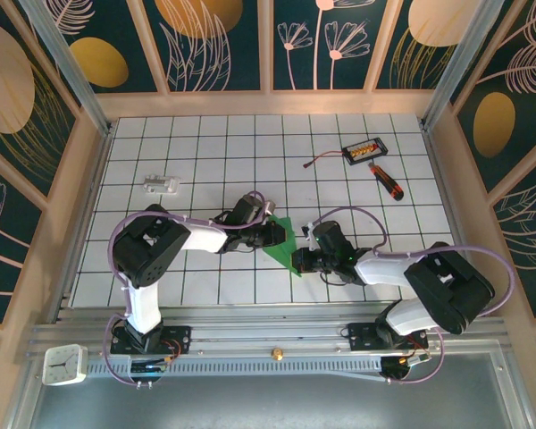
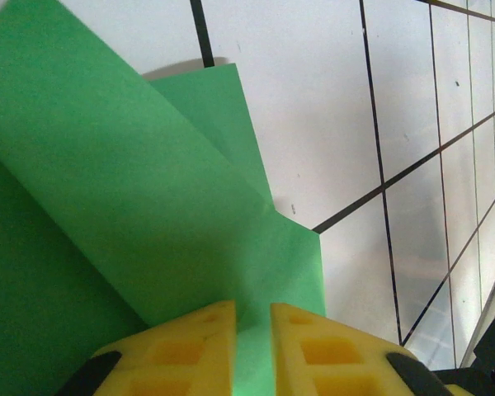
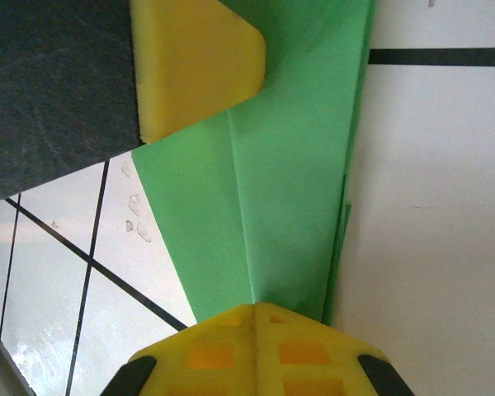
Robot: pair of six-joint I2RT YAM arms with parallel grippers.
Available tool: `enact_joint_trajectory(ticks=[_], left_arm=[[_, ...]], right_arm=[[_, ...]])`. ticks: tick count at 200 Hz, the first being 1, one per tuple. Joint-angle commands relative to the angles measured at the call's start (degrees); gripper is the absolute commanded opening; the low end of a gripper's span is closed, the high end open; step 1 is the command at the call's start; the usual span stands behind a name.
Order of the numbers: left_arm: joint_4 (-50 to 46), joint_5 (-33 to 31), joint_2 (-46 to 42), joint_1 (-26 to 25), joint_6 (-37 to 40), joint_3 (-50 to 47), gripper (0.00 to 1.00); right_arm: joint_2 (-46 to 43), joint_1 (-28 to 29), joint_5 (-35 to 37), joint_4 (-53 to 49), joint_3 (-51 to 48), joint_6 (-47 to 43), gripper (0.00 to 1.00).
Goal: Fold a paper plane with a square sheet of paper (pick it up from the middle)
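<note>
The square sheet of paper (image 1: 284, 243) is bright green and folded into a narrower layered shape with a centre crease (image 3: 289, 190). It sits between both grippers at the middle of the tiled table. My left gripper (image 1: 272, 231) reaches it from the left. Its yellow fingertips (image 2: 252, 309) stand a narrow gap apart, and a flap of the paper (image 2: 148, 206) runs into that gap. My right gripper (image 1: 297, 261) comes from the right, and its fingertips (image 3: 256, 307) are pressed together on the paper's near end at the crease. One left finger (image 3: 194, 66) lies over the paper's far end.
A small black box with orange parts (image 1: 364, 149) and a red cable (image 1: 326, 159) lie at the back right. A black-and-orange screwdriver (image 1: 389, 182) is beside them. A small white fitting (image 1: 161, 185) sits at the back left. Wooden walls enclose the table.
</note>
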Motion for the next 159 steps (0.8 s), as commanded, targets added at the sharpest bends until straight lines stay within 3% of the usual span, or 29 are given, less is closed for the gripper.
enact_joint_trajectory(ticks=[1,84,159], left_arm=[[-5.2,-2.0,-1.1,0.7,1.4,-0.9,0.22],[-2.5,1.2,-5.2,0.6,0.2,-2.2,0.29],[6.9,7.3,-4.9,-0.9,-2.4,-3.0,0.3]], right_arm=[[0.9,-0.3,-0.1,0.2,0.6,-1.2,0.04],[0.9,-0.4,-0.1,0.8,0.0,-1.0,0.04],[0.9,-0.4,0.0,0.7,0.0,-0.9,0.04]])
